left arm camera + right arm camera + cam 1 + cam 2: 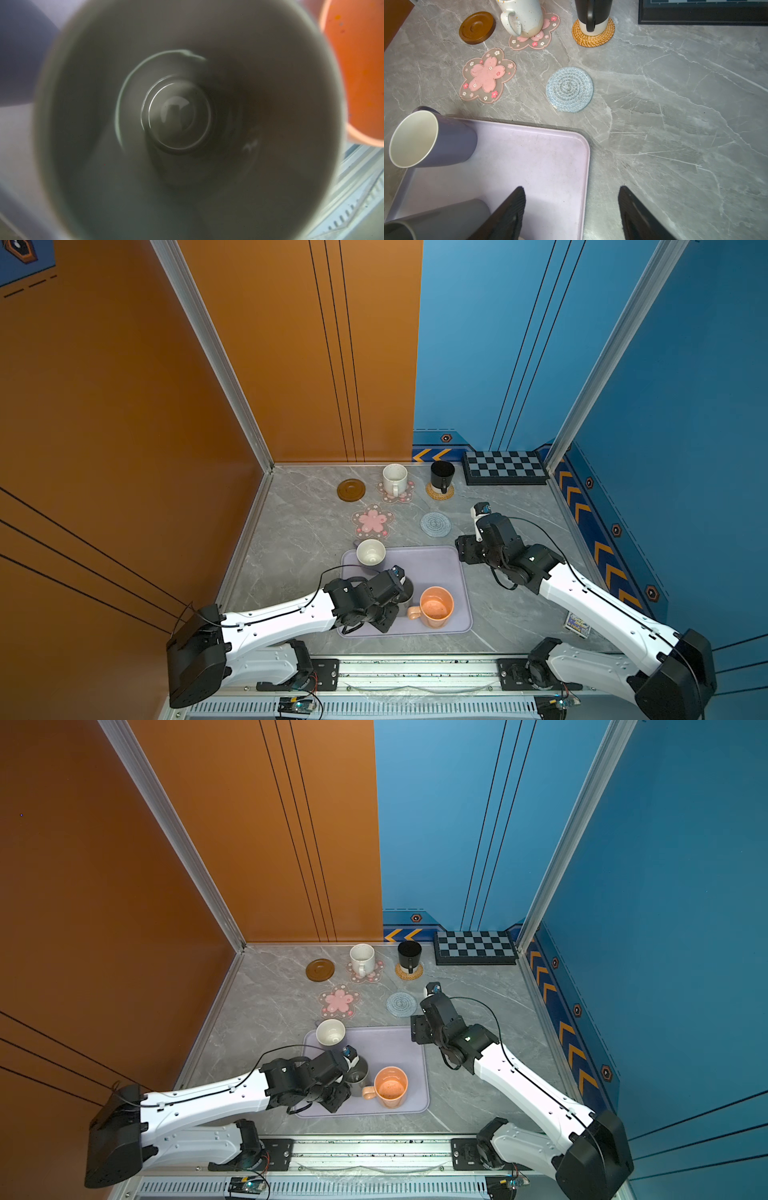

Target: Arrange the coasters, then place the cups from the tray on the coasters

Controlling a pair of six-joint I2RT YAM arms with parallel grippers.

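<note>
Looking down on the marble table [299, 531], we find the lavender tray [428, 568] near the middle, with three mugs on it. The lavender mug [371, 553] stands at its far left corner. The orange mug [435, 606] stands at its near right with the handle pointing left. The tall grey mug [407, 599] is just left of the orange one; whether the two touch we cannot tell.

The left gripper [388, 614] sits right at the grey mug, and its wrist covers much of the mug in both top views. The left wrist view stares straight down into the grey mug [187, 124], with the orange mug [357, 62] at the edge. It shows no fingers; this gripper stands part open, but we cannot tell whether it has hold of the mug.

The right gripper [571, 188] hangs over the tray's right edge near the far corner. Its fingers [508, 212] are spread wide, one above the tray and one above the table, with nothing between them.

Beyond the tray lie the coasters. In the far row, from left to right:
- the brown wooden disc [351, 490], bare
- the far pink flower coaster [405, 497], carrying the white speckled mug [394, 477]
- the rattan coaster [432, 493], under the black mug [441, 475]

Between that row and the tray, the near pink flower coaster [372, 521] lies to the left and the grey-blue woven coaster [435, 524] to the right. Both are bare and lie well apart. The checkered board [505, 467] rests in the far right corner.
</note>
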